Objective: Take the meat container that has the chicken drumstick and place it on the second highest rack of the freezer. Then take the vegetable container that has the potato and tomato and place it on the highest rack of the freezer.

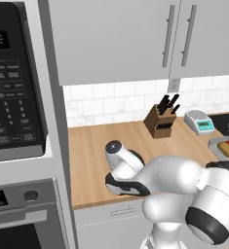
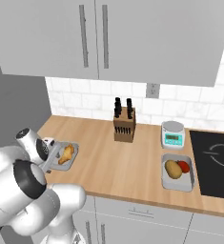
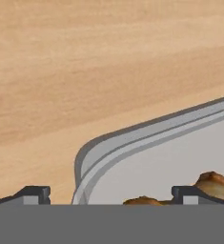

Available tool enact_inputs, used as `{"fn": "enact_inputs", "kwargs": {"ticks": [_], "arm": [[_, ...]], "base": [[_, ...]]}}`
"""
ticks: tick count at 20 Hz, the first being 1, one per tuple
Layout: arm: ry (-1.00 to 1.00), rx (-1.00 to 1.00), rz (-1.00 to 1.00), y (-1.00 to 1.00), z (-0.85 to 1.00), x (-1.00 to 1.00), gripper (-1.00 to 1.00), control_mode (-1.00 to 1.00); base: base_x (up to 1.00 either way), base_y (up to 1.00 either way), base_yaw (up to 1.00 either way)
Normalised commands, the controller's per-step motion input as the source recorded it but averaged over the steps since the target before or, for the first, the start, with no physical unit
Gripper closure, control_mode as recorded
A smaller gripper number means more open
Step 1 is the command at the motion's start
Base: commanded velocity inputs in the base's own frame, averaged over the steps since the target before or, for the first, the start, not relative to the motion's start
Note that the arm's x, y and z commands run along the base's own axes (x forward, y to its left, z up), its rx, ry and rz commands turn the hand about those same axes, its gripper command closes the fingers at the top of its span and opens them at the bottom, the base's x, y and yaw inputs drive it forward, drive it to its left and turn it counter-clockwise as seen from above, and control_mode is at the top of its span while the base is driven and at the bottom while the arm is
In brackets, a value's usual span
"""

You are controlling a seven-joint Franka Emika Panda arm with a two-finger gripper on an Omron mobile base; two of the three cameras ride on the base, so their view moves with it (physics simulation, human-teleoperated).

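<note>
The white arm's two-finger gripper hangs low over the wooden counter with its dark tips spread wide, straddling one rim of the shallow grey meat tray and holding nothing. The golden-brown chicken drumstick lies inside. The second grey tray with tan potato and red tomato sits well apart, beside the black cooktop.

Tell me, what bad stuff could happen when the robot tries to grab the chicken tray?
The open gripper straddles only a corner of the meat container's rim, so a pinch there might tip the tray and roll the chicken drumstick out. One fingertip sits close to the meat and could squash it. The tray also rests near the counter edge, so a nudge may push it off.
</note>
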Motion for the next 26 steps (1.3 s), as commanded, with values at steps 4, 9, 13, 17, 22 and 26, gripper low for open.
{"fn": "enact_inputs", "kwargs": {"ticks": [4,9,13,17,22,26], "arm": [[0.00,0.00,0.14,-0.02,-0.44,0.16,-1.00,-1.00],[0.00,0.00,0.11,-0.06,-0.58,0.02,-1.00,-1.00],[0.00,0.00,0.01,-0.35,-0.67,0.00,1.00,-1.00],[0.00,0.01,0.00,-0.43,-0.60,-0.02,1.00,-1.00],[-0.02,0.04,0.00,-0.52,-0.47,-0.24,1.00,-1.00],[-0.10,0.11,0.00,-0.30,-0.01,-0.50,1.00,-1.00]], "base": [[0.00,0.00,0.00],[0.00,0.00,0.00],[0.00,0.00,0.00],[0.00,0.00,0.00],[0.00,0.00,0.00],[0.00,0.00,0.00]]}}
